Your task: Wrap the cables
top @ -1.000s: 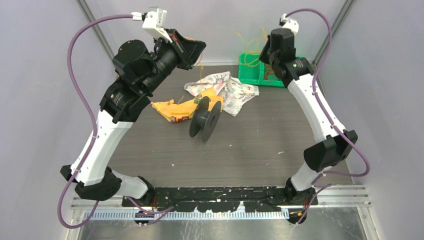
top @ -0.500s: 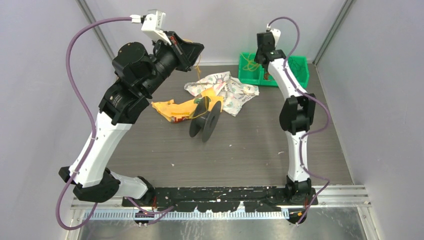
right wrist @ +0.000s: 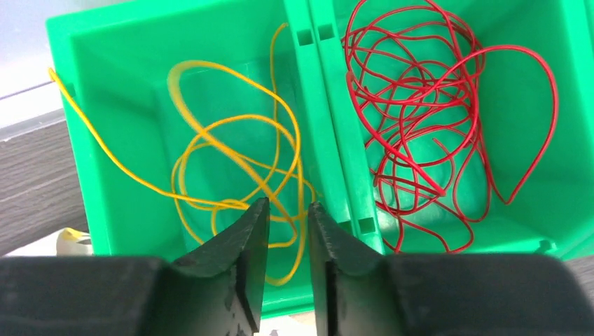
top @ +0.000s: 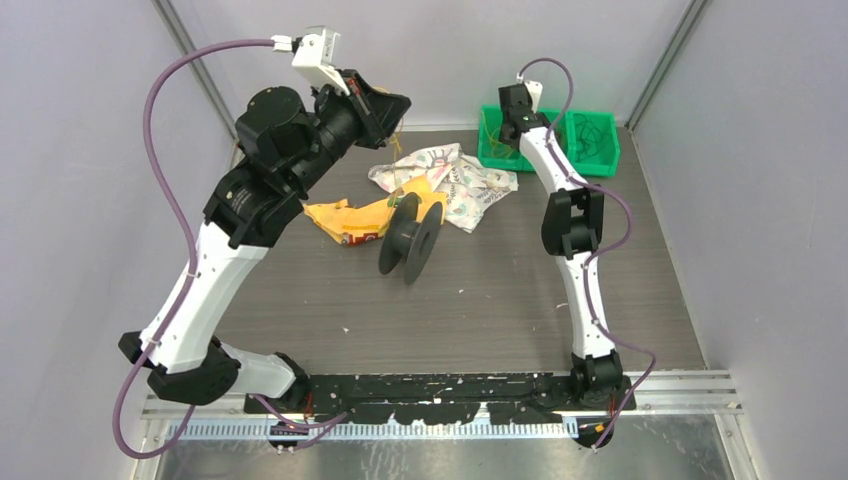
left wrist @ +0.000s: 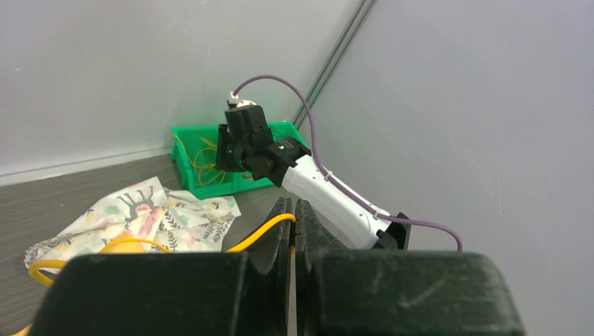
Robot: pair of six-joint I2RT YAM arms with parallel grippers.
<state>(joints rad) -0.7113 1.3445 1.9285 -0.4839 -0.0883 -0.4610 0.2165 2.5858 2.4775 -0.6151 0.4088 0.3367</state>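
My left gripper [top: 388,106] is raised at the back left and shut on a yellow cable [left wrist: 260,234], which is pinched between the fingertips of that gripper [left wrist: 294,204]. The strand droops towards the black spool [top: 410,238], which stands on edge mid-table. My right gripper [top: 517,108] hangs over the left compartment of the green bin [top: 497,150]. In the right wrist view this gripper [right wrist: 284,204] is open with a narrow gap. It sits just above loose yellow cable coils [right wrist: 231,164], and one strand runs behind the gap.
The bin's middle compartment [right wrist: 560,196] holds tangled red wire [right wrist: 434,119]. A patterned cloth [top: 452,176] and a yellow-orange bag [top: 345,220] lie behind the spool. Grey walls stand close on the left, back and right.
My right arm has straightened and moved down, from high by the back wall to low over the bin's left compartment. My left gripper has shifted slightly, still holding the cable.
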